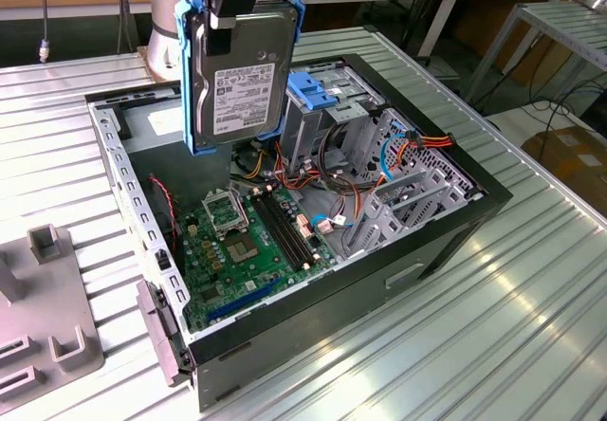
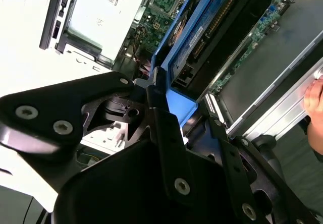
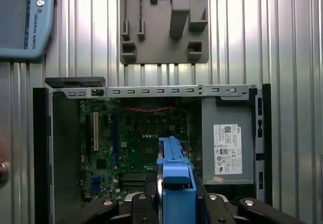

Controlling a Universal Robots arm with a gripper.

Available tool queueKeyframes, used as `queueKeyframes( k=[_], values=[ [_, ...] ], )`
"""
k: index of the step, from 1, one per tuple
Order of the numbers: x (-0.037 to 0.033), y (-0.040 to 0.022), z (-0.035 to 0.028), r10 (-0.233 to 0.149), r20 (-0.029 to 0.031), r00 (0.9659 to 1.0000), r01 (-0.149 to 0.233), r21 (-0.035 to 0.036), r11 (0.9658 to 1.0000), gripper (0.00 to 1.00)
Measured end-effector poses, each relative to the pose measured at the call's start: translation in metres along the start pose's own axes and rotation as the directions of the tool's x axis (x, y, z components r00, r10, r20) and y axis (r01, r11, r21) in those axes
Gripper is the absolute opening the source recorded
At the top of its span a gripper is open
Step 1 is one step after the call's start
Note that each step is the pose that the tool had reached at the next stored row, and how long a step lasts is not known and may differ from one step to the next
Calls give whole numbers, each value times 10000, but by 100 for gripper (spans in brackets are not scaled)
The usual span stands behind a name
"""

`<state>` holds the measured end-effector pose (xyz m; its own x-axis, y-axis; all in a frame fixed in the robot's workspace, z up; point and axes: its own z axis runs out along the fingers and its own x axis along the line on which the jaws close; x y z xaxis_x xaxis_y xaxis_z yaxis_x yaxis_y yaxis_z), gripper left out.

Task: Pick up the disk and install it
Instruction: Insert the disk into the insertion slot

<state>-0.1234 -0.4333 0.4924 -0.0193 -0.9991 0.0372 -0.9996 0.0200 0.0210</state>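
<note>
Jaws of the gripper (image 1: 224, 15) pinch the disk (image 1: 237, 80) by its top edge, holding it upright above the open computer case (image 1: 379, 288). In the exterior view, a grey plate (image 1: 47, 336) lies at the left, the circuit board (image 1: 247, 241) sits below the disk, and the metal cage (image 1: 353, 118) stands just right of it.

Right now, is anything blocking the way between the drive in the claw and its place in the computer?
Nothing visible does. The claw holds the disk upright in the air above the open computer case, close beside the metal cage. Loose cables lie lower, at the cage's foot. Its exact slot I cannot tell.
</note>
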Motion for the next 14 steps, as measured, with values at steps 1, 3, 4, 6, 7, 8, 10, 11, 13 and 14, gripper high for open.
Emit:
queueKeyframes(
  k=[1,3,4,6,7,8,10,11,13,14],
  values=[
    [9,-3,0,1,-1,10000,-1,-1,10000,37],
    [18,-6,1,1,0,10000,-1,0,10000,37],
    [20,-7,1,1,-1,10000,-1,0,10000,37],
    [23,-8,0,1,-2,10000,-1,-1,10000,37],
    [25,-9,1,1,-2,10000,-1,-1,10000,37],
    [27,-10,1,1,-2,10000,-1,0,10000,37],
    [32,-13,2,0,-2,10000,0,0,10000,37],
    [35,-14,1,1,-4,10000,-1,-1,10000,37],
    [37,-16,2,1,-4,10000,-1,-1,10000,37],
    [40,-17,2,1,-4,10000,-1,-1,10000,37]
  ],
)
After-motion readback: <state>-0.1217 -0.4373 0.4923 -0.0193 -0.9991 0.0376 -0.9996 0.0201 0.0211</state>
